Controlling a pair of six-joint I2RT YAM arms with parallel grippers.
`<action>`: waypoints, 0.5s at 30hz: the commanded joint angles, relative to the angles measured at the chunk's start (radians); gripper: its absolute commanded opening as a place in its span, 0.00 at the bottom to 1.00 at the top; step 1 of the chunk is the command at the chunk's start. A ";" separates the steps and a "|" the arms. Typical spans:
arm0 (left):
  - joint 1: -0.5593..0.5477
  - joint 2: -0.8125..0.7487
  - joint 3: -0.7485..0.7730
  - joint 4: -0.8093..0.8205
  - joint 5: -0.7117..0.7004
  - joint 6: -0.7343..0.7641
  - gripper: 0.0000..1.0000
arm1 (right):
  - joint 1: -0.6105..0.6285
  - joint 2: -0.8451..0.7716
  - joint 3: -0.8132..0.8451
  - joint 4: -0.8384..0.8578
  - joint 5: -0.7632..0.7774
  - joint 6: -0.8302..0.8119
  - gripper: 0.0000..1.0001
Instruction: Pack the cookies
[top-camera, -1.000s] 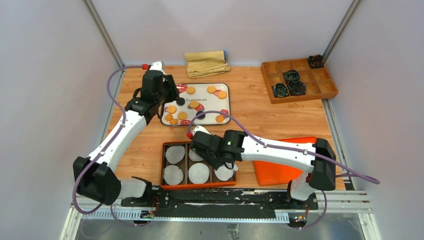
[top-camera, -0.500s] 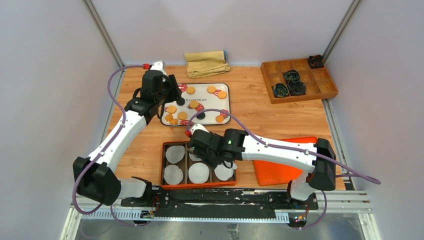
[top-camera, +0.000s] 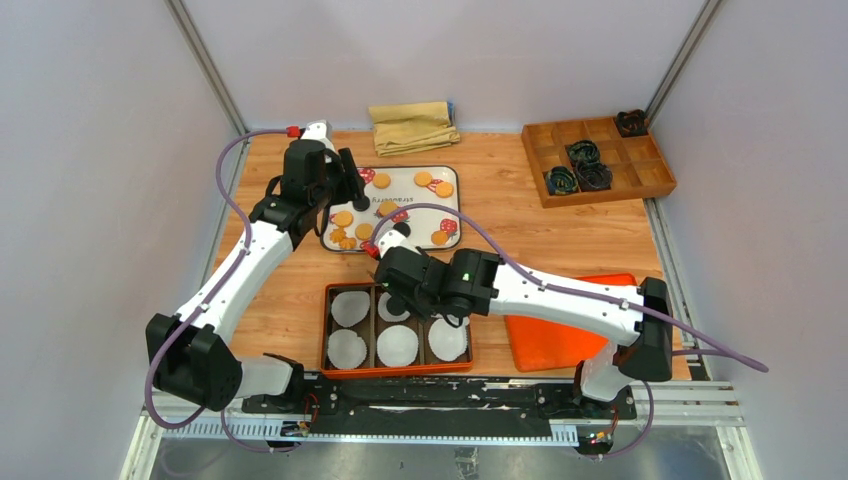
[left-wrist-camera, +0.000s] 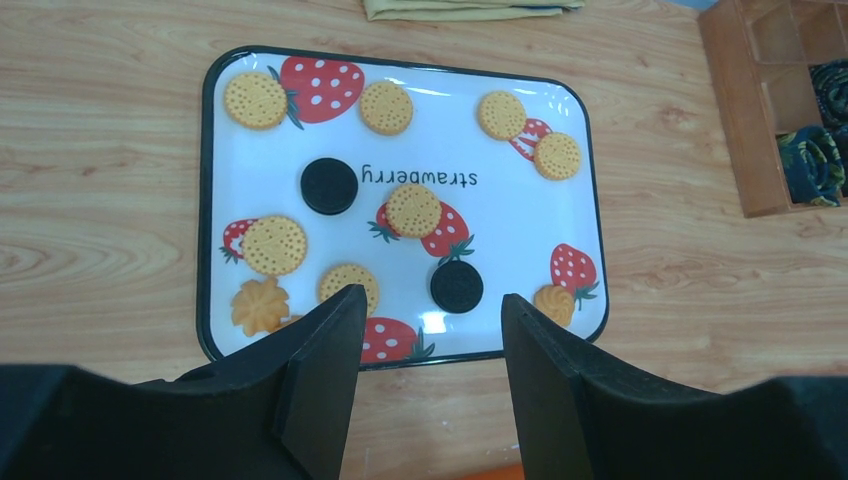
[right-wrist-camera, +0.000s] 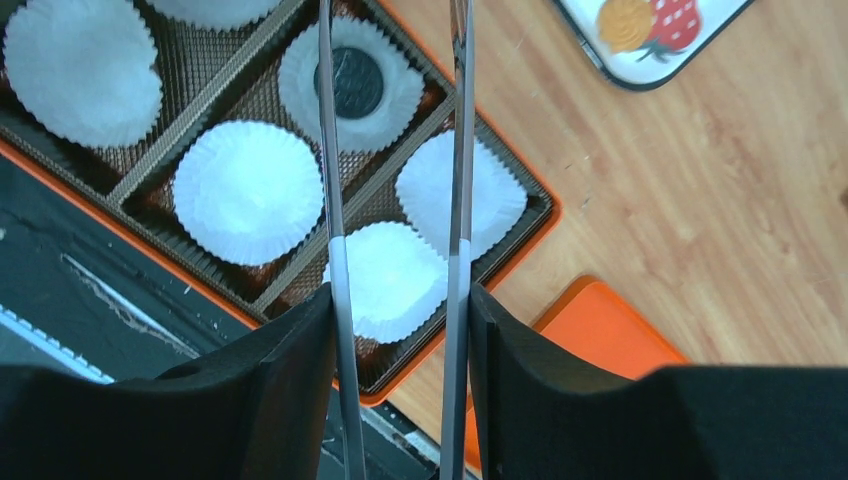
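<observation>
Lying between end effector (right-wrist-camera: 390, 150) tongs: black cookie (right-wrist-camera: 352, 84)
</observation>
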 joint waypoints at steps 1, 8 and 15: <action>-0.003 -0.019 -0.008 0.023 0.011 0.008 0.59 | -0.026 -0.031 0.057 0.006 0.117 -0.045 0.52; -0.003 -0.002 -0.002 0.022 0.010 0.011 0.59 | -0.175 0.034 0.021 0.117 0.061 -0.097 0.53; -0.002 0.019 0.006 0.017 -0.009 0.020 0.59 | -0.276 0.160 0.042 0.198 -0.029 -0.125 0.53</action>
